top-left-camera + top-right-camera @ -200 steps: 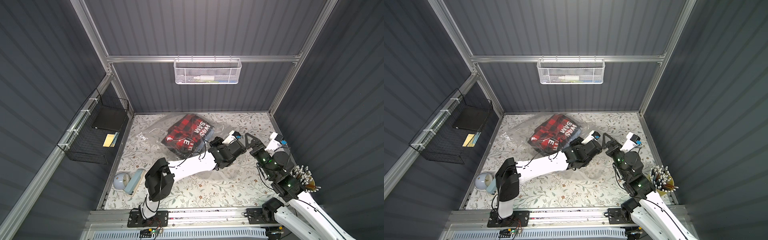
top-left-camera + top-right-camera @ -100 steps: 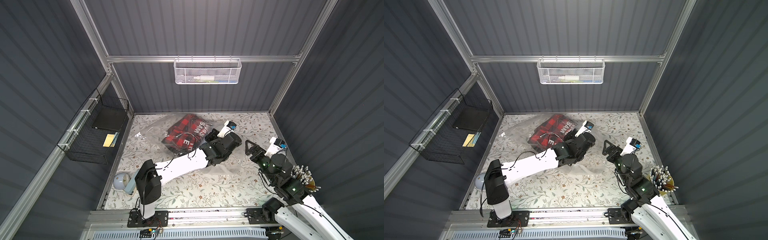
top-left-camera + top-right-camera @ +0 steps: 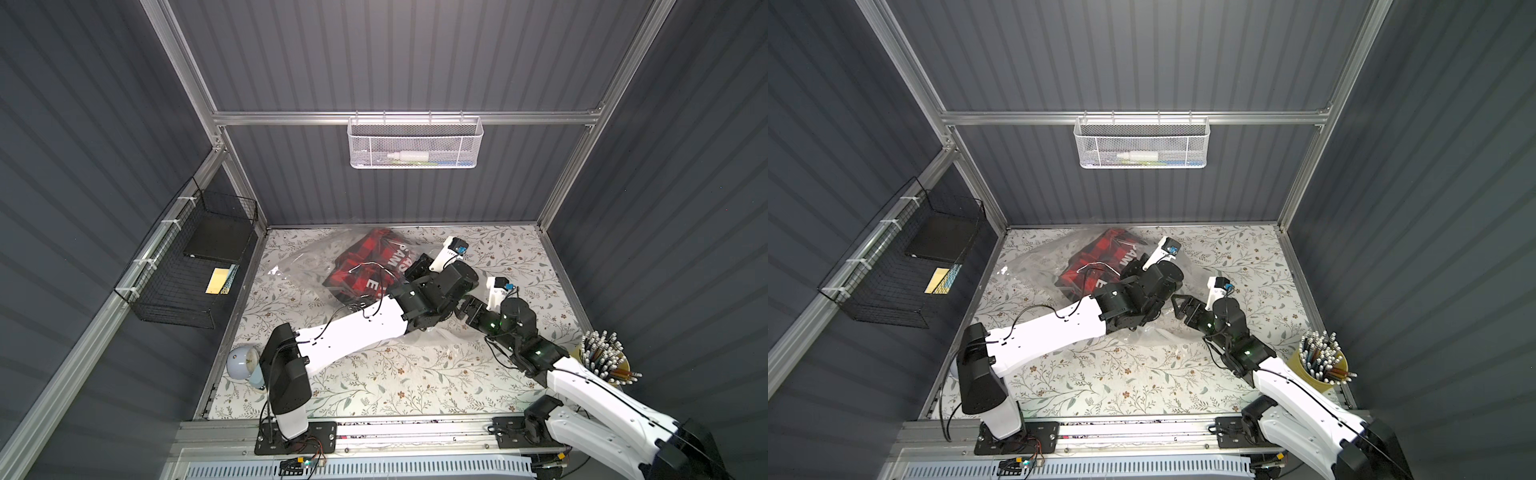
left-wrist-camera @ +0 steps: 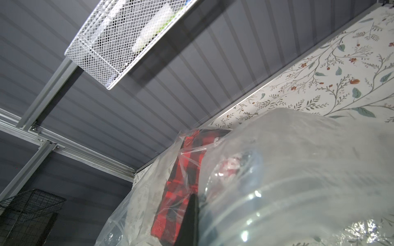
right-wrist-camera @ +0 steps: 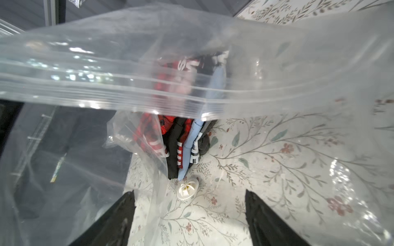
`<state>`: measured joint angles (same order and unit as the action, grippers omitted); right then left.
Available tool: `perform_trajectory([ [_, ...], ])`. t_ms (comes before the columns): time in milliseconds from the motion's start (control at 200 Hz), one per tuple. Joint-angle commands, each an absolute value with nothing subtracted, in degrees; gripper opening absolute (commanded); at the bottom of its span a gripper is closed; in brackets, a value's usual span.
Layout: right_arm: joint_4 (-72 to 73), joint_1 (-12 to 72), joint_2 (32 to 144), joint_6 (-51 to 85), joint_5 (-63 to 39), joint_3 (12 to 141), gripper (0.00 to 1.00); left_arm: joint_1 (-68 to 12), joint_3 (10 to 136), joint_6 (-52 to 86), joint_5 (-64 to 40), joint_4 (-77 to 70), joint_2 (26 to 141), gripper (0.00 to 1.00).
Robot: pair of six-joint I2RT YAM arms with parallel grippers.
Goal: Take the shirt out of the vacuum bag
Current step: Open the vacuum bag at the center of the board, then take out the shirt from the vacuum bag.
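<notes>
The bag [image 3: 307,266] lies at the table's [image 3: 415,374] 11 o'clock, with the shirt [image 3: 365,266] inside. The left claw [image 3: 417,266] is closed on bag film. The right claw [image 5: 189,213], at its 4 o'clock, gapes. The right wrist view adds the valve [image 5: 187,189] near the shirt and the raised zip strip [image 5: 128,100].

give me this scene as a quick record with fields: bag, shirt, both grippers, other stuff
vacuum bag: clear, on the floral table; zip strip raised
shirt: red-black plaid, inside the bag
left gripper: shut, pinching bag plastic
right gripper: open, empty, at the bag's mouth
other: pencil cup, white mesh basket, black wire basket
</notes>
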<state>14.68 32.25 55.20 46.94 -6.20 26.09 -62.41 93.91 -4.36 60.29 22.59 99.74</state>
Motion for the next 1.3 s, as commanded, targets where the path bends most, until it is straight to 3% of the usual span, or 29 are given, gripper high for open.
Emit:
perform_trajectory([
  [0, 23.66, 32.36, 60.41, 47.26, -11.31, 27.02, 0.81, -61.96, 91.93, -1.00, 60.38, 23.68, 94.71, 0.00],
  [345, 28.47, 35.53, 71.60, 46.32, -12.76, 33.57, 0.77, -61.96, 87.74, 2.99, 58.71, 23.75, 93.41, 0.00],
  [560, 21.26, 44.11, 59.91, 44.45, 4.32, 29.14, 0.78, -61.96, 88.23, 5.36, 58.54, 24.06, 95.35, 0.00],
  [830, 12.87, 53.55, 49.57, 47.04, 10.47, 24.51, 0.79, -61.96, 88.67, 4.66, 58.82, 23.52, 96.68, 0.00],
  [1106, 17.70, 56.86, 57.85, 47.49, 9.92, 24.32, 0.79, -61.96, 89.75, 4.66, 58.11, 23.51, 97.18, 0.00],
  [1296, 22.32, 56.34, 61.63, 44.94, 16.03, 24.61, 0.79, -61.92, 88.87, 5.40, 57.83, 23.49, 95.66, 0.00],
])
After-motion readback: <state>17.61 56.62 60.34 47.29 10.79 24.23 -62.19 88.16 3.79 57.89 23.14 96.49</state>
